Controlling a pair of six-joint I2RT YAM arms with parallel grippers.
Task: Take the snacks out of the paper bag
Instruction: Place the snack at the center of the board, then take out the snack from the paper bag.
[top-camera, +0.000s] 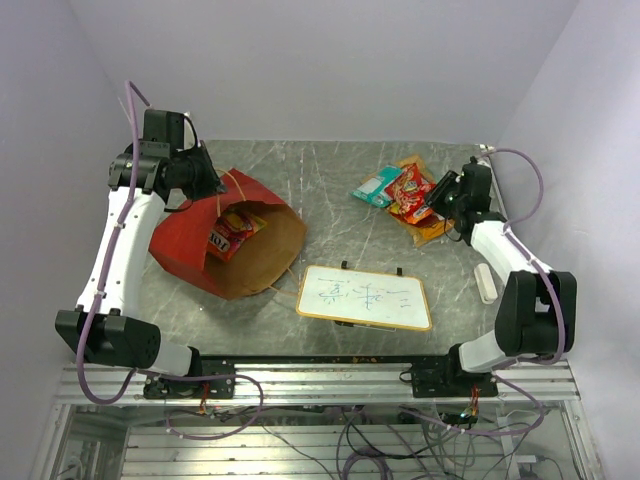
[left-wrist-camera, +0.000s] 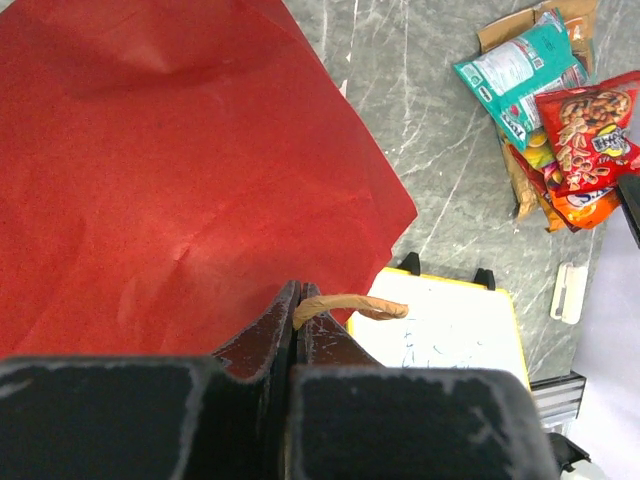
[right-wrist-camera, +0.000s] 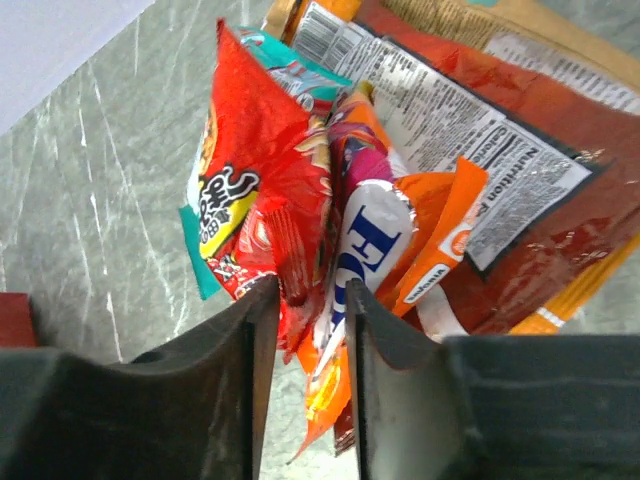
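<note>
The red paper bag (top-camera: 185, 245) lies on its side at the left, its brown mouth open toward the whiteboard. A red and yellow packet (top-camera: 232, 232) shows inside it. My left gripper (top-camera: 210, 180) (left-wrist-camera: 297, 290) is over the bag's top edge, shut on its brown string handle (left-wrist-camera: 350, 305). At the back right lies a pile of snacks: a teal packet (top-camera: 377, 186), a red packet (top-camera: 408, 192) and the orange-tan chip bag (top-camera: 430, 228). My right gripper (top-camera: 437, 196) (right-wrist-camera: 312, 290) is at this pile, its fingers opening around the edges of the red packet (right-wrist-camera: 255, 190) and an orange packet (right-wrist-camera: 360, 250).
A yellow-framed whiteboard (top-camera: 365, 297) lies at the front centre, right of the bag's mouth. A small white eraser-like bar (top-camera: 486, 281) rests near the right edge beside my right arm. The walls stand close on both sides.
</note>
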